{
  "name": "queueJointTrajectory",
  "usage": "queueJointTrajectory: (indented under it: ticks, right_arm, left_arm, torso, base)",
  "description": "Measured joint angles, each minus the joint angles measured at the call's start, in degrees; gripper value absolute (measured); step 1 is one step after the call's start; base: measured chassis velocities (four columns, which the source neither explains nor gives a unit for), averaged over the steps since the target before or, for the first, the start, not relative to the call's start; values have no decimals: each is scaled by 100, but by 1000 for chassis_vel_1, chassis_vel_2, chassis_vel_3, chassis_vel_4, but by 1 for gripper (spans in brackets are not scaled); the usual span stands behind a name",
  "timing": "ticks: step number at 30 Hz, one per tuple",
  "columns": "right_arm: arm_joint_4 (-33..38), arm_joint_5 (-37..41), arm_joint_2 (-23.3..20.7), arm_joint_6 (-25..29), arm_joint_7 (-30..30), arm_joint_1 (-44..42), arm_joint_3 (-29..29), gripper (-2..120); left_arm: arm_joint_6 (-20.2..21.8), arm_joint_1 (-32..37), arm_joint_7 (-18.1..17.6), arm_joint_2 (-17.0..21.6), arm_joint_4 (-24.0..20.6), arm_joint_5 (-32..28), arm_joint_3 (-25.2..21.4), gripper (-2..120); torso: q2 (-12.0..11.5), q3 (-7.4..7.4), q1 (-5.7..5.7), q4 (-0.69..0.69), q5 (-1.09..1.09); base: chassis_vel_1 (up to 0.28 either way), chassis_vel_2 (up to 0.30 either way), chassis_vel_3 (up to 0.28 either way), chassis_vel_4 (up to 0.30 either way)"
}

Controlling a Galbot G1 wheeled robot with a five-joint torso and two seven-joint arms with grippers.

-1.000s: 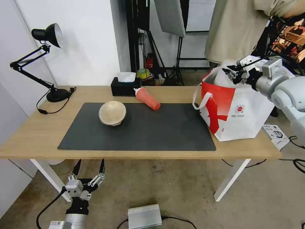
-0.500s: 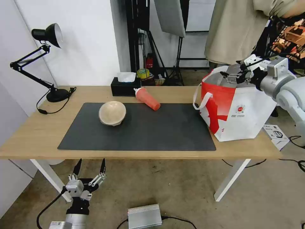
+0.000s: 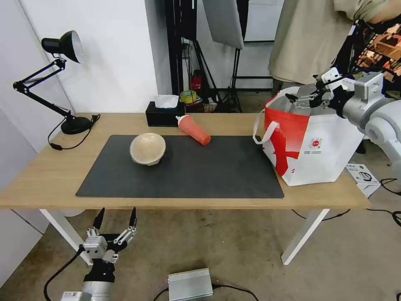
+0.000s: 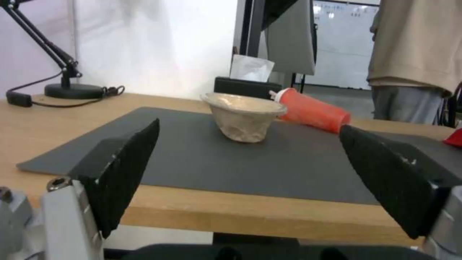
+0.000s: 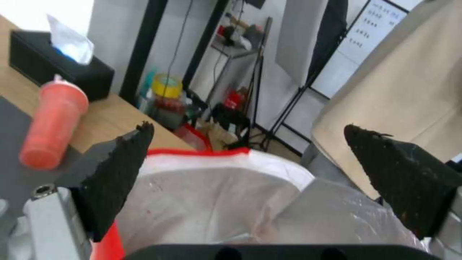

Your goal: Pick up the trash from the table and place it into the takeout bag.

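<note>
On the table's dark mat, a tan dome-shaped paper bowl rests left of centre. A red cup with a white lid lies on its side at the mat's far edge. The red-and-white takeout bag stands at the table's right end. My right gripper hovers open and empty over the bag's mouth, above the silver lining. My left gripper is held open in front of the table's front edge, left of centre. From there the tan bowl and red cup lie ahead of it.
A black desk lamp stands at the far left of the table. A black tissue box sits at the far edge, just behind the cup. A person in a beige top stands behind the bag. A silver box lies on the floor.
The right gripper has risen slightly above the bag. The white shape seen at the bag's mouth a second ago no longer shows. The left arm has barely moved.
</note>
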Motion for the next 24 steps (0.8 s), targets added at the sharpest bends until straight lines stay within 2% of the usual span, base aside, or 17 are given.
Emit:
queueJointTrajectory:
  ticks: [7,15,19,24]
  right_arm:
    - [234,547,-59,272,356,110,-229,100]
    - [506,1164,69,661,1130,191,-641,100]
    - [668,1248,167,882,1420,69,-829,100]
    - [820,1242,415,1045,1471,-138,-883,100]
  left_arm:
    - [-16,-63,-70,136,-15,-28,62,100]
    - [-228,27,-73,223,38,-40,206,100]
    - [-361,36,-9,231,144,-40,237,100]
    - [-398,103,19,138,64,-8,180,100]
  torso:
    - [0,0,0,0,0]
    - [0,0,0,0,0]
    - [0,0,0,0,0]
    - [0,0,0,-1,0]
  base:
    - [0,0,0,0]
    - [0,0,0,0]
    - [0,0,0,0]
    - [0,0,0,0]
